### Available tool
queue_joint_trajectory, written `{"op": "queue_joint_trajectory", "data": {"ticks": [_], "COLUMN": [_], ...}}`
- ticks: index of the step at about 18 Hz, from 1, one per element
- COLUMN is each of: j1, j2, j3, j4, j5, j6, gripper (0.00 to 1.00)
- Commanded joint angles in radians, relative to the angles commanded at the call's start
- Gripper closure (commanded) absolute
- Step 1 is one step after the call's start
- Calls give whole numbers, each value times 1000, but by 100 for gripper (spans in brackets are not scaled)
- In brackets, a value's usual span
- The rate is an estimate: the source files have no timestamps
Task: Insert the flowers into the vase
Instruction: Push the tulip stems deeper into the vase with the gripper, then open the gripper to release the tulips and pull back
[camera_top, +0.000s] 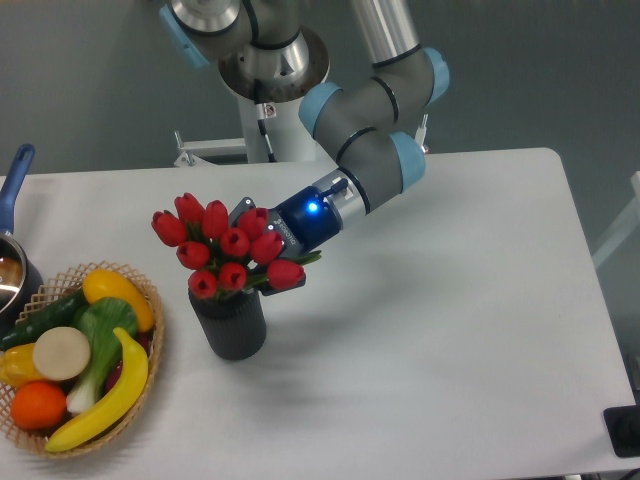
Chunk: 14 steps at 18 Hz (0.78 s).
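The flowers (225, 247), a tight bunch of glossy red tulip buds, sit right over the mouth of the vase (236, 325), a short dark ribbed cylinder left of the table's centre. The lowest buds touch or hide the vase's rim, and the stems are mostly hidden. My gripper (262, 252) reaches in from the upper right, pressed against the right side of the bunch. Its fingers are mostly hidden behind the buds, and it looks closed on the bunch. A bit of green stem (306, 258) shows next to the gripper body.
A wicker basket (150, 300) of fruit and vegetables stands just left of the vase at the front left. A blue-handled pot (14, 185) is at the left edge. The arm's base (272, 70) stands at the back centre.
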Motion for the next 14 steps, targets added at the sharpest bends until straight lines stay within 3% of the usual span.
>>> {"op": "queue_joint_trajectory", "data": {"ticks": [2, 4, 5, 10, 12, 14], "j1": [0, 3, 3, 6, 6, 6], "j2": [0, 0, 2, 8, 9, 11], "j3": [2, -5, -8, -18, -18, -18], "j4": [0, 0, 0, 0, 0, 0], "j5": [0, 14, 21, 25, 25, 26], "j6": [17, 34, 38, 43, 43, 46], "gripper": [26, 22, 13, 12, 3, 0]}}
